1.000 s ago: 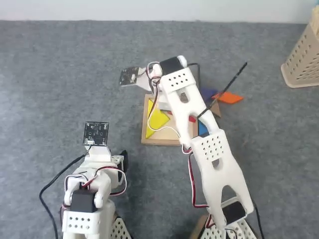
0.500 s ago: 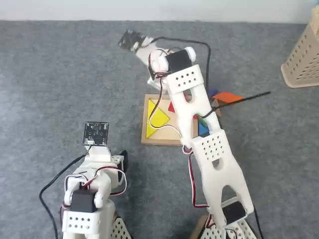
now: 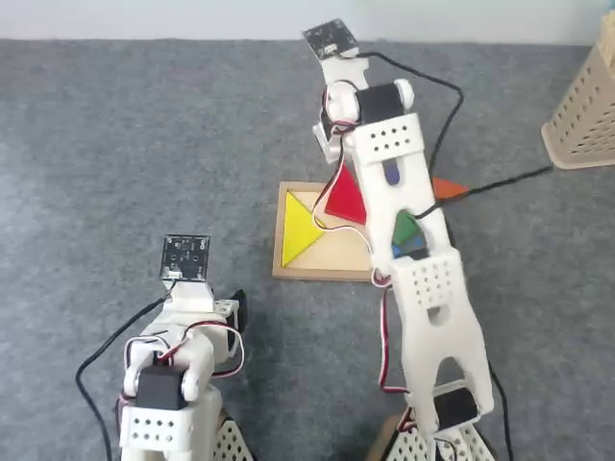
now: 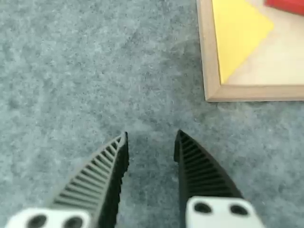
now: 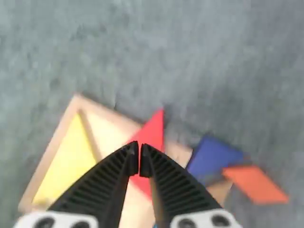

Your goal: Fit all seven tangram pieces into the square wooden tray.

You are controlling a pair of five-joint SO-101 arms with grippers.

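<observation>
Grey carpet-covered tabletop. Square wooden tray sits mid tabletop. Yellow triangle piece lies flat along the tray's left edge, with a red triangle piece beside it toward the far edge. White right arm stretches over the tray's right side, a green piece and a blue piece peeking from under it. Orange piece lies off the tray by its far right corner. White left arm is folded at the near left edge. Beige perforated basket stands at the right edge.
</observation>
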